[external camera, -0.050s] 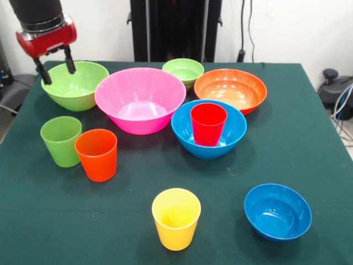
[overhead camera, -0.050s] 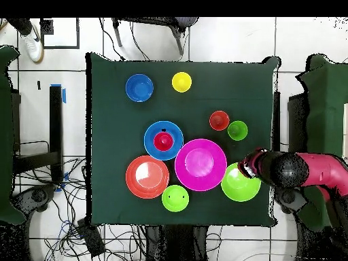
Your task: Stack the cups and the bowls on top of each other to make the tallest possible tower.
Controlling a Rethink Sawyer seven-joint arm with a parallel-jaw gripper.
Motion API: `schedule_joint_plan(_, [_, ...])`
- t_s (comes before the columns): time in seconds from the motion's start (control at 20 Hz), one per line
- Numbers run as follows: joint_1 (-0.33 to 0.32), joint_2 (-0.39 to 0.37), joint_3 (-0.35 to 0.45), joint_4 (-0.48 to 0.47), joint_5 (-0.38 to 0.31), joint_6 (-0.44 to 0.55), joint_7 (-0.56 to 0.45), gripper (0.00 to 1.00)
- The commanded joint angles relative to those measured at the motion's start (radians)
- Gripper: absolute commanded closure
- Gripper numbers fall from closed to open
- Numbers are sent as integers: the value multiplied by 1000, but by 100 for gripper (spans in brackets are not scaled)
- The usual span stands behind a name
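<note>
- At the upper left of the front view, the arm [external camera, -0.050s: 37, 11] ends in a thick black cylindrical segment with a silvery metal ring below it.
- Under the ring sits a glossy red, rounded wrist block.
- The gripper [external camera, -0.050s: 55, 69] has two slim black fingers [external camera, -0.050s: 70, 62].
- At the right of the overhead view, the arm shows a black rounded joint between red sections.
</note>
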Motion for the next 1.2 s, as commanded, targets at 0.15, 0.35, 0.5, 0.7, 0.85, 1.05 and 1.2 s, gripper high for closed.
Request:
schedule_joint_plan(0.15, [8, 45, -39, -86, -81, 113, -393, 0])
schedule_joint_plan(0.35, [1, 52, -29, -96, -70, 117, -406, 0])
schedule_joint_plan(0.5, [-2, 62, -28, -107, -74, 108, -417, 0])
schedule_joint_plan(0.7, [-5, 72, -28, -116, -74, 106, -426, 0])
schedule_joint_plan(0.85, [-8, 83, -29, -114, -67, 101, -411, 0])
schedule_joint_plan(1.05, [-13, 115, -29, -119, -74, 62, -394, 0])
schedule_joint_plan(1.2, [-7, 135, -44, -117, -115, 19, -375, 0])
